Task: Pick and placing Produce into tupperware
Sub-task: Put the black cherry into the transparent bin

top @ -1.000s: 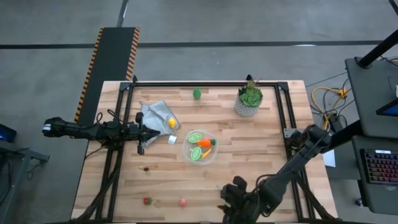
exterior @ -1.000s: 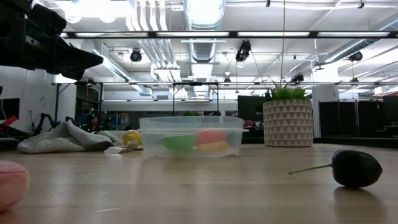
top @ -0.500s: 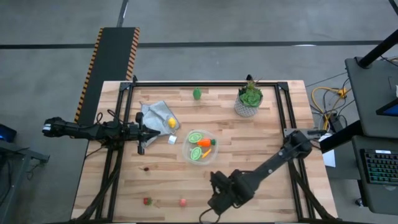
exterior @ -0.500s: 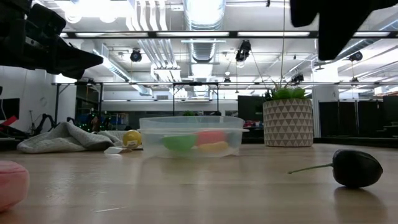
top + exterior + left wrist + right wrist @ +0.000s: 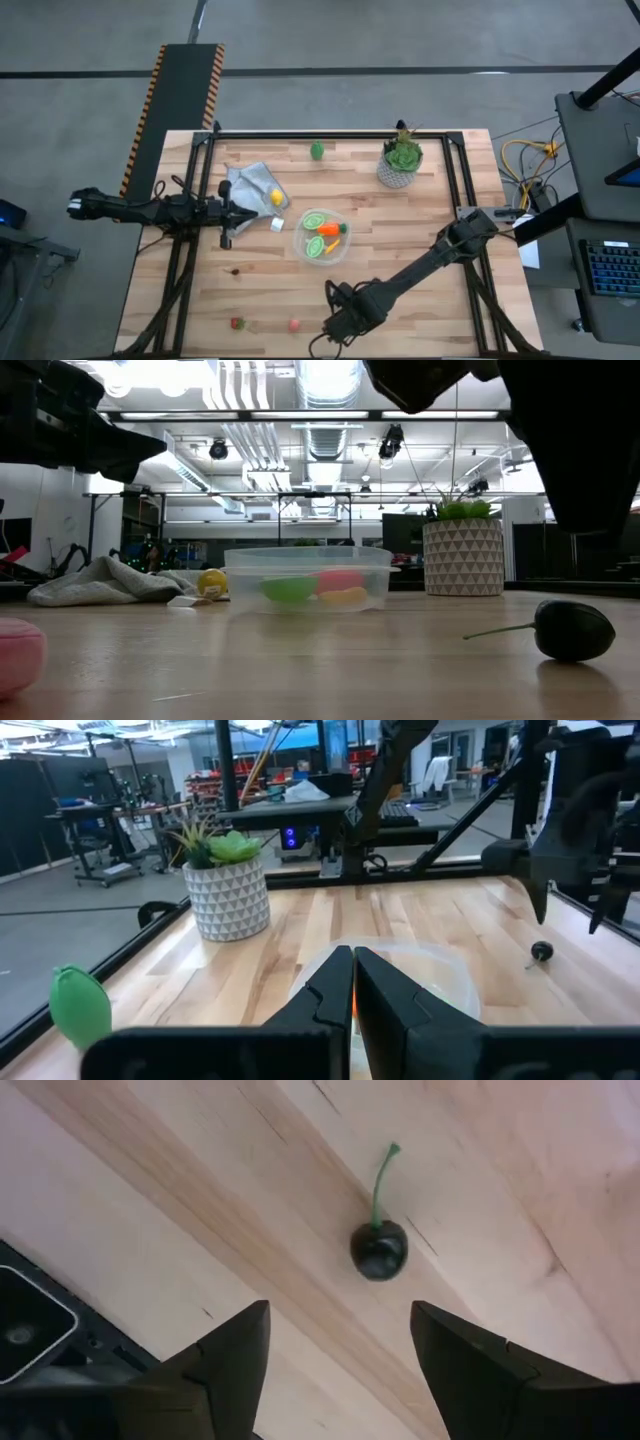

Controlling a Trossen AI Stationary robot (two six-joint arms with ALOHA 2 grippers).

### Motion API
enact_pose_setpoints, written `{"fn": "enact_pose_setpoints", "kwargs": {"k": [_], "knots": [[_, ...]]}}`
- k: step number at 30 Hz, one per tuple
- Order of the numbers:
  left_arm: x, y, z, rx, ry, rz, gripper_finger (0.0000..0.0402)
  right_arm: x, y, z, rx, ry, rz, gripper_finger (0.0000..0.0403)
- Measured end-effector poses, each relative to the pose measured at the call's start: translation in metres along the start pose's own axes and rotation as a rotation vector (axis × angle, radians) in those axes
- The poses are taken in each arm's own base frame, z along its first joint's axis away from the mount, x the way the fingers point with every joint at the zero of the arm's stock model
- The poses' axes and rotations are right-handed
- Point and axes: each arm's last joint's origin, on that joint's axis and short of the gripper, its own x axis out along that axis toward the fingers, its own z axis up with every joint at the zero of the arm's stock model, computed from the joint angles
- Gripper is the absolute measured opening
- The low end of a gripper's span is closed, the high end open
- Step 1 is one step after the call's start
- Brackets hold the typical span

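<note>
The clear tupperware (image 5: 322,238) stands mid-table with green and orange produce inside; it also shows in the low view (image 5: 308,578). A dark cherry with a green stem (image 5: 378,1250) lies on the wood near the table's near edge, as the low view (image 5: 572,630) also shows. My right gripper (image 5: 335,326) hangs open above the cherry, its fingers (image 5: 232,1355) apart and not touching it. My left gripper (image 5: 232,216) is shut and empty (image 5: 352,982), left of the tupperware. Loose produce lies about: a green piece (image 5: 317,150), a yellow one (image 5: 276,197) on the cloth, and red (image 5: 237,322) and pink (image 5: 294,324) ones.
A grey cloth (image 5: 250,185) lies at the far left with a small white cube (image 5: 277,225) beside it. A potted plant (image 5: 401,160) stands at the far right. A black frame rail (image 5: 330,133) runs along the table's far edge. A tiny dark piece (image 5: 235,270) lies left of centre.
My right arm has lowered and turned its gripper and now hangs over the cherry. The left arm and the produce have kept still.
</note>
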Motion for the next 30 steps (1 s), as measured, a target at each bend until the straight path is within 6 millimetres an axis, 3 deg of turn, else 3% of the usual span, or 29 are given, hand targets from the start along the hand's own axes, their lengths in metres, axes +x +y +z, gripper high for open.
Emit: {"fn": "enact_pose_setpoints", "kwargs": {"k": [16, 30], "knots": [[0.0, -0.001, 0.004, -0.007, -0.045, -0.041, 0.0, 0.016, -0.014, 0.013, -0.028, -0.014, -0.075, 0.0233], [0.0, -0.001, 0.004, -0.007, -0.044, -0.042, 0.0, 0.03, -0.015, 0.015, -0.031, -0.025, -0.044, 0.0232]]}}
